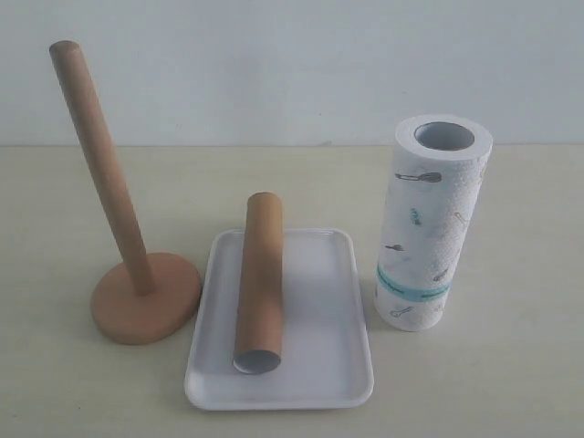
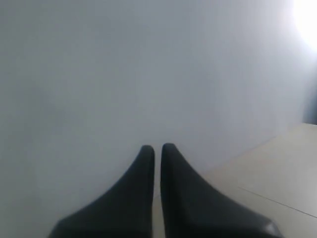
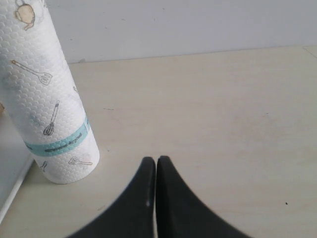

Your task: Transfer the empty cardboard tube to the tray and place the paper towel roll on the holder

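The brown cardboard tube (image 1: 259, 283) lies lengthwise inside the white tray (image 1: 338, 319), its open end toward the front. To the tray's left stands the wooden holder (image 1: 146, 301), its pole (image 1: 99, 164) bare. On the tray's right the paper towel roll (image 1: 433, 222) stands upright on the table. In the right wrist view the roll (image 3: 47, 94) stands off to one side of my right gripper (image 3: 156, 161), which is shut and empty above the tabletop. My left gripper (image 2: 157, 148) is shut and empty, facing a pale wall. Neither gripper shows in the exterior view.
The light wooden tabletop (image 1: 511, 347) ends at a pale wall (image 1: 292, 64) behind. A strip of the tray's rim (image 3: 12, 191) shows beside the roll in the right wrist view. A corner of the table (image 2: 277, 173) shows in the left wrist view.
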Robot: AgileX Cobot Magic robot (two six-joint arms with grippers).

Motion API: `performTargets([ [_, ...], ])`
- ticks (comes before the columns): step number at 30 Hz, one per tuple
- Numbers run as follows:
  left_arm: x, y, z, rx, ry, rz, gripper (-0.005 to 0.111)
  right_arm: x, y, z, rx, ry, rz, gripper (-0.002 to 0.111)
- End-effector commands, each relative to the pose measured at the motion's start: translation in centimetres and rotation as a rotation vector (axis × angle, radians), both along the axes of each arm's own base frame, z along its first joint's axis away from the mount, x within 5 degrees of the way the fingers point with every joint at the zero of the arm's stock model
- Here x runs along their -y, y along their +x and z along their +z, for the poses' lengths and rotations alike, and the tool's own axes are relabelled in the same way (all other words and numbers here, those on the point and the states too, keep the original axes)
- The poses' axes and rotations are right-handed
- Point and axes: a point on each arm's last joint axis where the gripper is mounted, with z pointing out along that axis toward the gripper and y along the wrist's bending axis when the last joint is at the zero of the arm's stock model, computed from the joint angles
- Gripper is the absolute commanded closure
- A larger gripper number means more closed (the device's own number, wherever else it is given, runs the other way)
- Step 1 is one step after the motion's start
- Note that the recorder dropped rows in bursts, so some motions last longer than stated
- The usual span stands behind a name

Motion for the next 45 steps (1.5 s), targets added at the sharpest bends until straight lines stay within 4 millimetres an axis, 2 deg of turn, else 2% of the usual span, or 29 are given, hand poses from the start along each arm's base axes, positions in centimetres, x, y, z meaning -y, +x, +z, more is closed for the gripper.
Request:
performTargets([
  [1,-2.2,-0.9,-1.5,0.033,-0.049,0.168,0.103,0.1,0.0,0.1,0.014,-0.005,-0.007,0.108],
  [8,-3.2,-2.6,-1.7,0.085,-0.085,0.175,0.103,0.0,0.0,0.1,0.01,-0.005,-0.007,0.108],
  [19,-3.3,-2.8,-1.6,0.092,-0.089,0.174,0.103,0.0,0.0,0.1,0.01,-0.005,-0.007,0.108],
  [24,-4.4,-4.1,-2.0,0.133,-0.121,0.248,0.103,0.0,0.0,0.1,0.01,-0.005,-0.007,0.108],
  [29,-5.9,-7.2,-3.9,0.203,-0.233,0.374,0.103,0.0,0.0,0.1,0.01,-0.005,-0.007,0.108],
  [32,-6.4,-8.6,-4.3,0.221,-0.335,0.385,0.103,0.0,0.0,0.1,0.01,-0.005,-0.007,0.108],
  [37,-7.0,-8.8,-3.9,0.129,-0.573,0.346,0.103,0.1,0.0,0.1,0.011,-0.005,-0.007,0.108],
  [40,-7.0,-8.8,-3.8,0.033,-0.752,0.256,0.103,0.1,0.0,0.1,0.011,-0.005,-0.007,0.108],
  [42,-6.9,-8.9,-3.8,0.0,-0.802,0.215,0.103,0.1,0.0,0.1,0.011,-0.005,-0.007,0.108],
  [44,-7.0,-8.8,-3.8,0.044,-0.725,0.267,0.103,0.1,0.0,0.1,0.011,-0.005,-0.007,0.108],
  [45,-7.1,-8.8,-3.8,0.117,-0.592,0.353,0.103,0.1,0.0,0.1,0.011,-0.005,-0.007,0.108],
])
